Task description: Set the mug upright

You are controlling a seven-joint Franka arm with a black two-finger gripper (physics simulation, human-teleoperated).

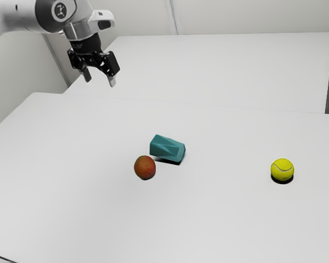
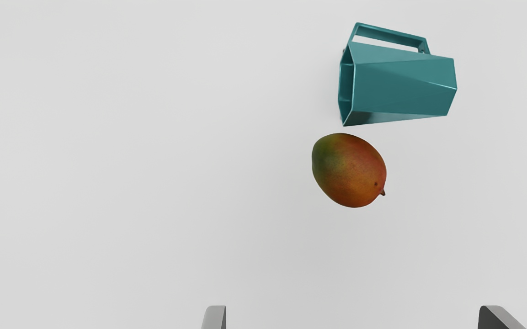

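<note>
Lying on its side, a faceted teal mug (image 1: 167,149) is supported by the smooth white desk (image 1: 208,219), near a red-green oval mango (image 1: 145,167). Pale walls (image 1: 252,16) are seen beyond; the black two-finger tool (image 1: 100,80) is spread wide.

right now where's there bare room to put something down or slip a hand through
There's a wide bare patch of table between the mug and the tennis ball. Another borders the mango on the exterior view's left. It's crowded where mug and mango nearly meet, with only a narrow gap.
</note>
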